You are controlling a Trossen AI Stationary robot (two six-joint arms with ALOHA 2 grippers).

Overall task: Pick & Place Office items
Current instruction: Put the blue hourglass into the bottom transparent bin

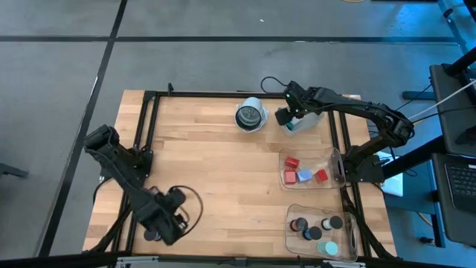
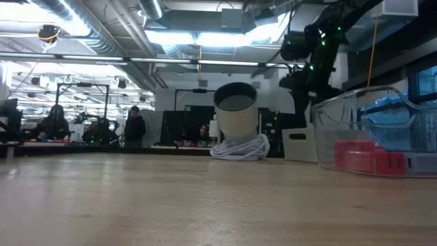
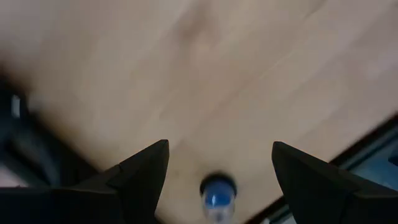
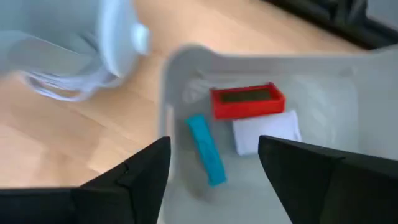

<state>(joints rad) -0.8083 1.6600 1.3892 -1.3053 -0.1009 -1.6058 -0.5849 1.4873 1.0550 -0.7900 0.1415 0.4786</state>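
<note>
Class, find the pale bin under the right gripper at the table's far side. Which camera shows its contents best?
The right wrist view: it looks straight into the pale bin, showing a red block, a blue piece and a white piece. In the high view the right gripper covers it; the low view shows only its side.

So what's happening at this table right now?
The right end effector hangs open over a white bin at the table's far edge; inside lie a red block, a blue strip and a white piece. The left end effector is moving, open, near the front edge. Two clear bins already hold sorted pieces.
</note>
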